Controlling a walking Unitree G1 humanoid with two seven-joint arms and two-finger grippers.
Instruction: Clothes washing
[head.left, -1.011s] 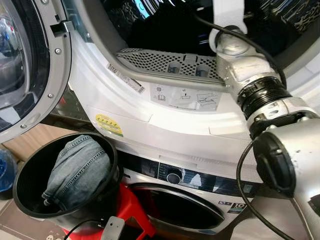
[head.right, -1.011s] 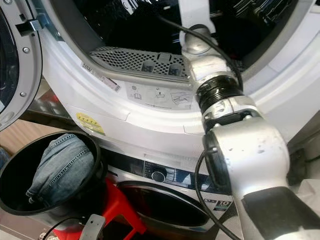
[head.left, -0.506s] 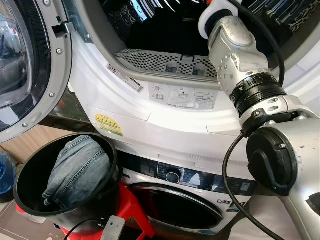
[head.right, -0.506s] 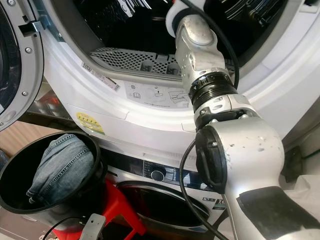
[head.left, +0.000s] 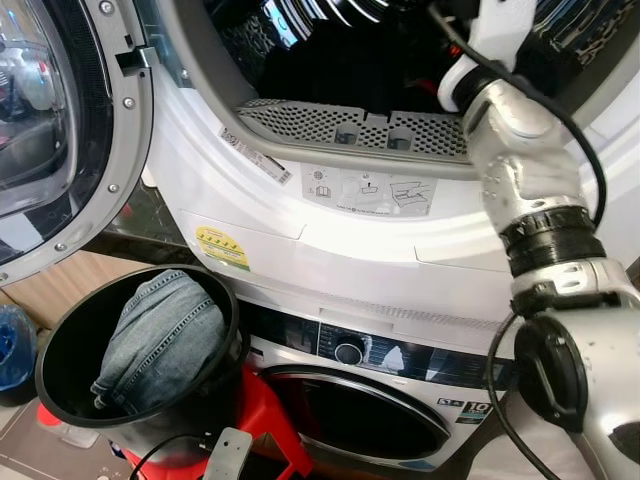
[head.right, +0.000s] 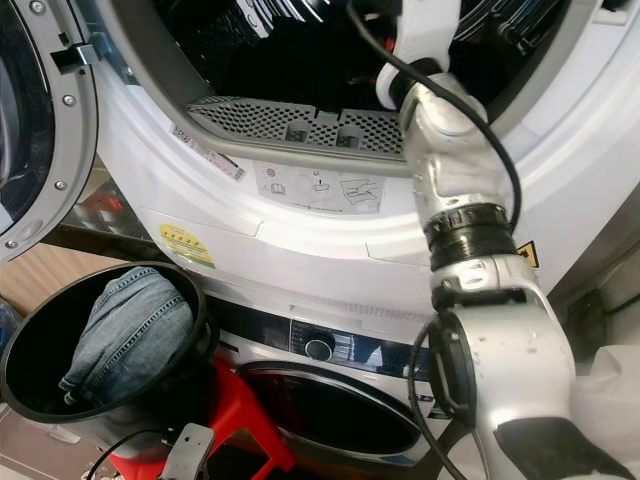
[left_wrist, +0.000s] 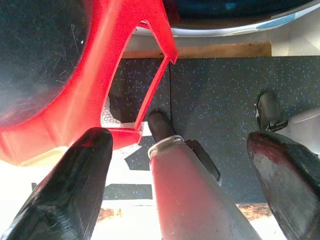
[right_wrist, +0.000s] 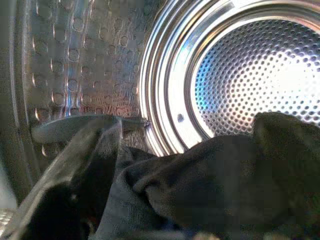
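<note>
- Open door (head.left: 60, 140) is seen at far left.
- Black bucket (head.left: 60, 360) on red stool (head.left: 270, 425) holds folded jeans (head.left: 160, 340), beside the lower washer (head.left: 370, 400).
- Left gripper (left_wrist: 185, 175): fingers (left_wrist: 65, 195) spread apart, nothing between them; red stool leg and dark speckled floor (left_wrist: 220, 100) lie beyond the tips.
- Right arm (head.left: 530, 190) reaches into the upper drum (right_wrist: 235, 75).
- Right gripper (right_wrist: 190, 200): dark garment (right_wrist: 200, 190) is draped between its fingers (right_wrist: 75, 170); whether it is clamped cannot be told.
</note>
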